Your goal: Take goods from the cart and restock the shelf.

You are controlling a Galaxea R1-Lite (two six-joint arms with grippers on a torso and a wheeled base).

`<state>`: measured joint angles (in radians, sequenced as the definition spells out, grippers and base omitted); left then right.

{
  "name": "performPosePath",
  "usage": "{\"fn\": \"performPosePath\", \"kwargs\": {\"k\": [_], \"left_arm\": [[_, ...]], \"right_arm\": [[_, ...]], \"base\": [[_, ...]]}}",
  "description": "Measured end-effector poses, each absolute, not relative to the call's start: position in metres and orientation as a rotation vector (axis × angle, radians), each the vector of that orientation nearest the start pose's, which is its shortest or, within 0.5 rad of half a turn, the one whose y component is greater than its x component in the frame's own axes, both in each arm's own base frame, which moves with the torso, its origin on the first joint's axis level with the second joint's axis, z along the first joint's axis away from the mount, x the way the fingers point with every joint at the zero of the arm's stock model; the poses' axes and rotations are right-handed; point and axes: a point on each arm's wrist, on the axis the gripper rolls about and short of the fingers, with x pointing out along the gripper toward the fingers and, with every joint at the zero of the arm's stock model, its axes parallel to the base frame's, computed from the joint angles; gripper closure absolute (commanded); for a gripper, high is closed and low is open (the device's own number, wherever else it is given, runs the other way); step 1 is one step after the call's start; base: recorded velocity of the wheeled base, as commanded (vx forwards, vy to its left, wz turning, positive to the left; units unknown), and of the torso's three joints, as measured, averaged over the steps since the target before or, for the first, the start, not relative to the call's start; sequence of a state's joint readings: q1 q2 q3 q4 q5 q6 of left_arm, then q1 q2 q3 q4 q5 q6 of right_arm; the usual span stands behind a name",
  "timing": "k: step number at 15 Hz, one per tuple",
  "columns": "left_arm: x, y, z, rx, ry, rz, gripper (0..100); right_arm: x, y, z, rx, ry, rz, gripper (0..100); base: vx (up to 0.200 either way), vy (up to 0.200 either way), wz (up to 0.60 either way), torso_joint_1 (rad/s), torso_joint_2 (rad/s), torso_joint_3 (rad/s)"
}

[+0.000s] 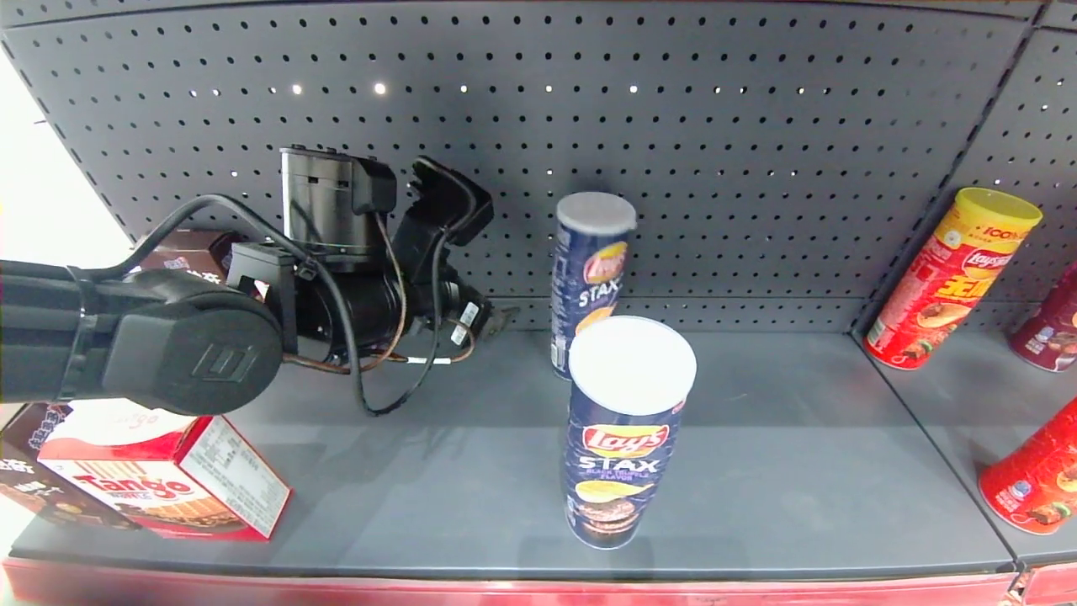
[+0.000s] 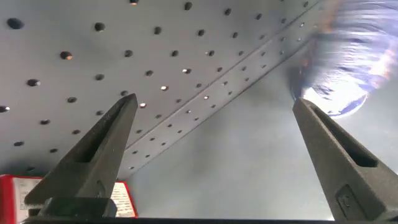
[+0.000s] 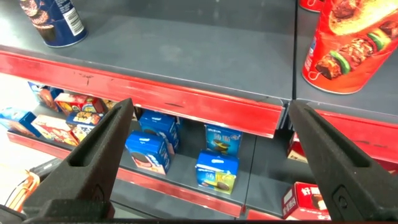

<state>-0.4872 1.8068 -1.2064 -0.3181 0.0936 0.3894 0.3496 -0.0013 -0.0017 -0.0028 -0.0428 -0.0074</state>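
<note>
Two dark blue chip cans stand upright on the grey shelf [image 1: 799,454], one at the back [image 1: 589,286] and one near the front edge [image 1: 627,438]. My left gripper [image 2: 214,106] is open with nothing between its fingers. It hovers over the shelf to the left of the back can [image 2: 348,62], pointing at the pegboard wall, and in the head view its tip [image 1: 492,320] is just apart from that can. My right gripper [image 3: 211,109] is open and holds nothing, in front of the shelf's red front edge [image 3: 186,99], below the front blue can [image 3: 53,22].
A red and white wafer box [image 1: 168,484] lies at the shelf's front left under my left arm. Red chip cans [image 1: 951,282] lean in the bay to the right, one near the front [image 3: 351,43]. Blue and red snack boxes [image 3: 149,149] stand on the lower shelf, with gaps between them. Open shelf lies right of the blue cans.
</note>
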Motion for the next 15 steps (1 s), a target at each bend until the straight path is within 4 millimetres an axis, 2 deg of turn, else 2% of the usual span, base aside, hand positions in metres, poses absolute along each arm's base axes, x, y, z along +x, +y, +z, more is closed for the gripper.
{"fn": "performPosePath", "kwargs": {"k": [7,15], "left_arm": [[0.312,-0.164,0.23,0.461,0.183,-0.442,0],[0.304,-0.184,0.23,0.462,0.164,-0.517,0]], "right_arm": [[-0.021,-0.009,0.076,-0.006,-0.007,0.307,0],[-0.021,-0.009,0.076,-0.006,-0.007,0.307,0]], "base": [[0.0,0.0,0.0,0.0,0.0,0.0],[0.0,0.0,0.0,0.0,0.0,0.0]]}}
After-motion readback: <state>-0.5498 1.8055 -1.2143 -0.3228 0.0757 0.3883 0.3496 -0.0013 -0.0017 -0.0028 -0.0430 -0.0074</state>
